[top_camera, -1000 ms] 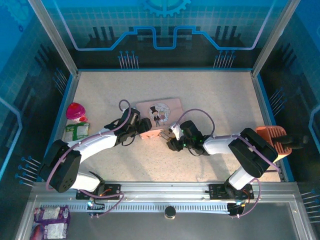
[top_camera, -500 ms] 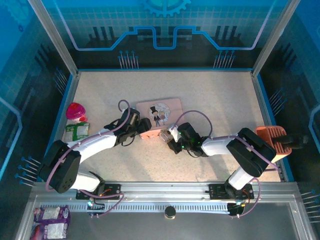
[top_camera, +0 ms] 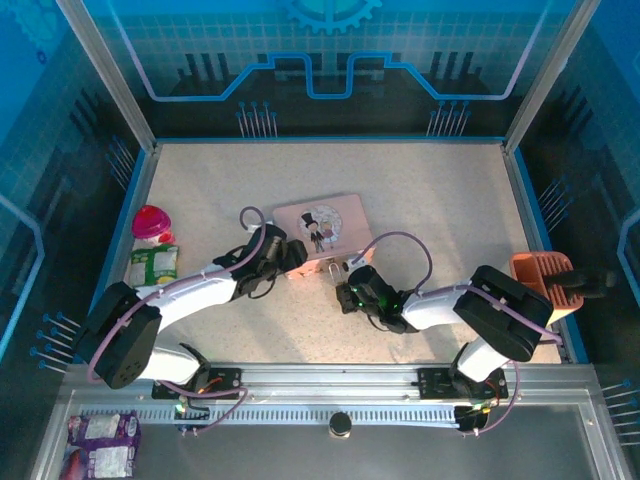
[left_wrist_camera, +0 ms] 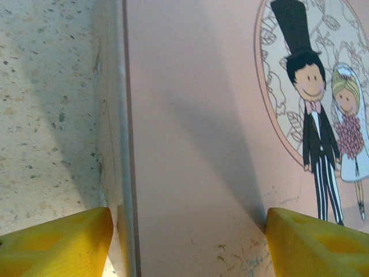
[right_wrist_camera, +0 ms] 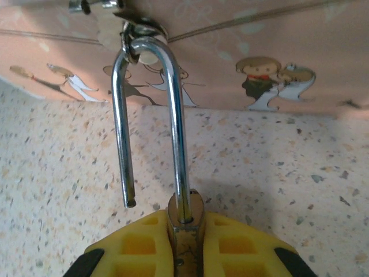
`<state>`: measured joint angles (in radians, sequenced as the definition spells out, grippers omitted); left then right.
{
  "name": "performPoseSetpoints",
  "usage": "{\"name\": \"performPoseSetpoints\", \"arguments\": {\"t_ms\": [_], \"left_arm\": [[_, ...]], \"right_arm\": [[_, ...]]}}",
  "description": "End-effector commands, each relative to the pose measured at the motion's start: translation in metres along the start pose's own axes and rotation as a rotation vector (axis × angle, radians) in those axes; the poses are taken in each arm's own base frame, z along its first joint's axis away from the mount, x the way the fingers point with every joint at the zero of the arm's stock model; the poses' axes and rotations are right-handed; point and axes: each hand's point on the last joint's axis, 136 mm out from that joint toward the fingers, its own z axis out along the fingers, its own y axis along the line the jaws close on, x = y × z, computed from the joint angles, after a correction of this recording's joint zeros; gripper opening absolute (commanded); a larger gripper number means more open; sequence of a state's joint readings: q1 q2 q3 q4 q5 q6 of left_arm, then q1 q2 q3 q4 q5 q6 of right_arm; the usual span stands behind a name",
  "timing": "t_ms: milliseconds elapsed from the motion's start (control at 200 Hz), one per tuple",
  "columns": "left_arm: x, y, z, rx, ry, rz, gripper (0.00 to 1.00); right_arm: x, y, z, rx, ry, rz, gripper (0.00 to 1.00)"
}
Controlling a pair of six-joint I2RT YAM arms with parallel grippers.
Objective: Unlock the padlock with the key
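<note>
The padlock (right_wrist_camera: 185, 231) has its brass body clamped between the yellow fingers (right_wrist_camera: 138, 245) of my right gripper (right_wrist_camera: 184, 225), which is shut on it. Its silver shackle (right_wrist_camera: 176, 115) stands open. One leg hangs free, and the loop is hooked through the hasp (right_wrist_camera: 138, 32) on the pink tin (top_camera: 320, 228). From above, the padlock (top_camera: 333, 270) lies at the tin's near edge, in front of my right gripper (top_camera: 347, 290). My left gripper (left_wrist_camera: 187, 236) is open, one finger (left_wrist_camera: 57, 242) beside the tin's side wall and the other over the lid (left_wrist_camera: 202, 115). The key is out of view.
A pink-red toy (top_camera: 152, 222) and a green packet (top_camera: 152, 265) lie at the left edge of the table. An orange holder (top_camera: 545, 280) sits at the right edge. Snack packs (top_camera: 100, 445) lie outside the frame at bottom left.
My right gripper has turned and closed on the padlock, its forearm swinging lower. My left gripper has edged right along the tin's near-left corner.
</note>
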<state>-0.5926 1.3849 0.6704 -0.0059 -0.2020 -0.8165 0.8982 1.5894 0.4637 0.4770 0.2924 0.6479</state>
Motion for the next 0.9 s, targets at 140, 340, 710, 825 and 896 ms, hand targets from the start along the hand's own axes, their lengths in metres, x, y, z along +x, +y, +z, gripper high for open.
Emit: {"name": "performPoseSetpoints", "arguments": {"t_ms": [140,340,710,825,896], "left_arm": [[0.042,0.012,0.016,-0.043,0.093,-0.013,0.68],[0.054,0.002,0.022,-0.030,0.120,-0.006,0.68],[0.065,-0.002,0.030,-0.015,0.154,-0.013,0.67],[0.066,-0.005,0.031,-0.006,0.161,-0.013,0.67],[0.067,-0.007,0.032,-0.003,0.164,-0.011,0.67]], "right_arm": [[-0.039,-0.006,0.006,0.032,-0.198,0.269,0.00],[-0.059,-0.006,0.007,0.053,-0.260,0.349,0.00],[-0.085,-0.002,0.020,-0.029,-0.300,0.558,0.00],[-0.092,0.000,0.025,-0.056,-0.299,0.608,0.00],[-0.094,-0.003,0.027,-0.054,-0.298,0.646,0.00]]}}
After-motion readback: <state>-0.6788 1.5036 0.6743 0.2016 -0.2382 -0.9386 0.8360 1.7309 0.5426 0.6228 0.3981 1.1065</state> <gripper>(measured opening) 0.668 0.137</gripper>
